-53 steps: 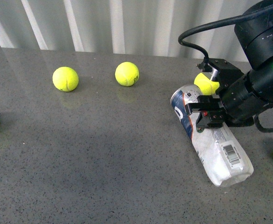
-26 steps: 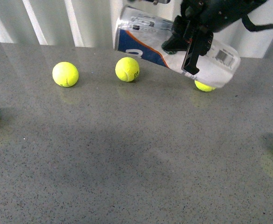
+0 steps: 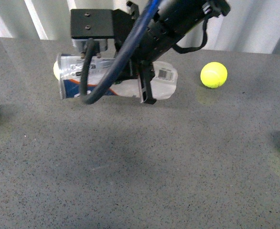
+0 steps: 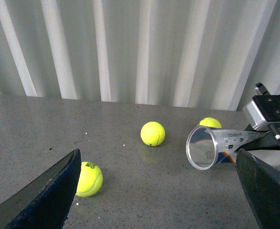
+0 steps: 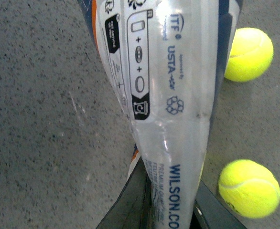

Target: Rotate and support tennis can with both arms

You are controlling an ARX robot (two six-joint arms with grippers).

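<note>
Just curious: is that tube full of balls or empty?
Empty: the can shows an open mouth and clear hollow walls, no balls inside.

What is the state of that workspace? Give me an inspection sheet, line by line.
Surface: grey speckled table.
Job's things: tennis can held roughly level, looks empty, open mouth toward the left gripper.
Clutter: four tennis balls loose in the front view, one half hidden behind the can.
Grippers: right gripper shut on the tennis can; left gripper open, empty, apart from the can.
Cables: black cable and blue cable hang across the can.
Surroundings: white ribbed wall.
</note>
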